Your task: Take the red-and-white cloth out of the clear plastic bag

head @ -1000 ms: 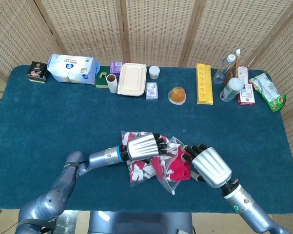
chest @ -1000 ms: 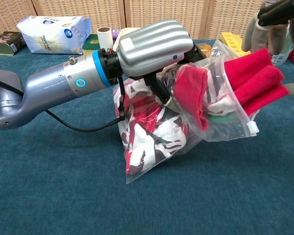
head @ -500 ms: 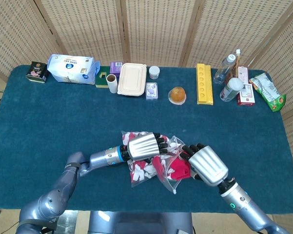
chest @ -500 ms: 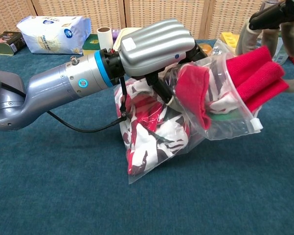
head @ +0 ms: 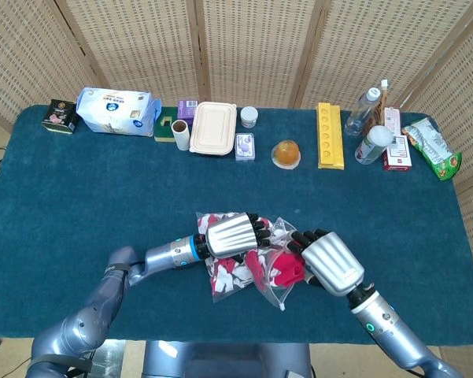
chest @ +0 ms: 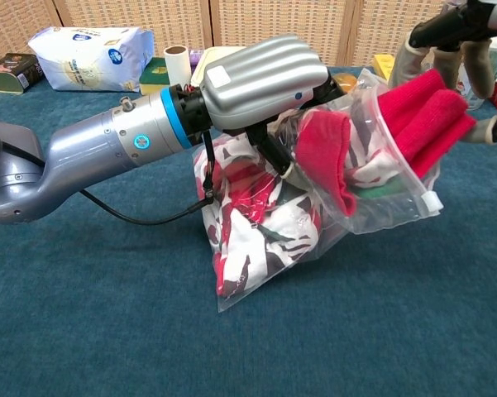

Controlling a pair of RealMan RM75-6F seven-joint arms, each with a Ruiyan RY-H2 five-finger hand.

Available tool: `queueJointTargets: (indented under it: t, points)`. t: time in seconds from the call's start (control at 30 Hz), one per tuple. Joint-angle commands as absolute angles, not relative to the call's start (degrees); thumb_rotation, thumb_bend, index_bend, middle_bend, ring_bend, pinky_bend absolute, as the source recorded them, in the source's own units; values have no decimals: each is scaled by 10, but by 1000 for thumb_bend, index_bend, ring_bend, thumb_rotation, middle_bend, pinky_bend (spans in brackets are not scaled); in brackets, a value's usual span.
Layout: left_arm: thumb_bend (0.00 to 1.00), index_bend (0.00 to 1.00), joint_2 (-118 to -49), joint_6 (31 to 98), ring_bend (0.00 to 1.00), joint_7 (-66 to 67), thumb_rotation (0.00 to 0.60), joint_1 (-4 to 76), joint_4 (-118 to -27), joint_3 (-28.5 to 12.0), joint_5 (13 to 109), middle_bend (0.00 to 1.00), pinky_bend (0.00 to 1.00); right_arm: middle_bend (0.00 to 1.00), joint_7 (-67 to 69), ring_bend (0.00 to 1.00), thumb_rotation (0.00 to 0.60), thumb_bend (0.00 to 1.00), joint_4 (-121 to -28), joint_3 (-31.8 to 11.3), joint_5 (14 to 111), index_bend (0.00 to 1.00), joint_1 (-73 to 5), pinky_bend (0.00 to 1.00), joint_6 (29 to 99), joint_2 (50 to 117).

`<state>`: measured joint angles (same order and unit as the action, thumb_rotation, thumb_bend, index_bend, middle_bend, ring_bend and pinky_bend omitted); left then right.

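- The clear plastic zip bag (chest: 314, 215) lies on the blue cloth-covered table (head: 94, 205) near the middle of its front edge.
- The red-and-white patterned cloth (chest: 260, 223) sits mostly inside the bag, with its red folds sticking out of the bag's open mouth.
- The left hand (chest: 260, 74) grasps the bag's upper part from above.
- The right hand (head: 324, 260) pinches the protruding red folds at the bag's mouth.

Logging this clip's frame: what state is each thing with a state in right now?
clear plastic bag: mouth open, lying on the table.
red-and-white cloth: mostly inside the bag, red end sticking out of the mouth.
left robot hand: holds the bag's upper part.
right robot hand: fingers on the protruding red end.
beige lunch box: lid closed.
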<state>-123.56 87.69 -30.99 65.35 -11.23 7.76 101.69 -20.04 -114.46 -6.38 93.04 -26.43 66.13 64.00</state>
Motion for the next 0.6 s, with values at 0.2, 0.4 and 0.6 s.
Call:
queueJointTargets:
  t: [0.2, 0.4, 0.6]
  points:
    - [468, 793, -1236, 873, 657, -311, 600, 653, -113, 76, 1015, 643, 694, 416, -183, 551, 600, 503, -1128, -67, 939, 591, -266, 608, 678, 656]
    - [466, 793, -1238, 870, 657, -314, 600, 653, -115, 75, 1013, 643, 694, 453, -164, 580, 600, 532, -1113, -69, 940, 638, -267, 618, 689, 669]
    - [458, 793, -1238, 864, 653, -316, 600, 651, -118, 75, 1011, 643, 691, 479, -142, 596, 600, 571, -1104, -71, 940, 670, -264, 618, 704, 676]
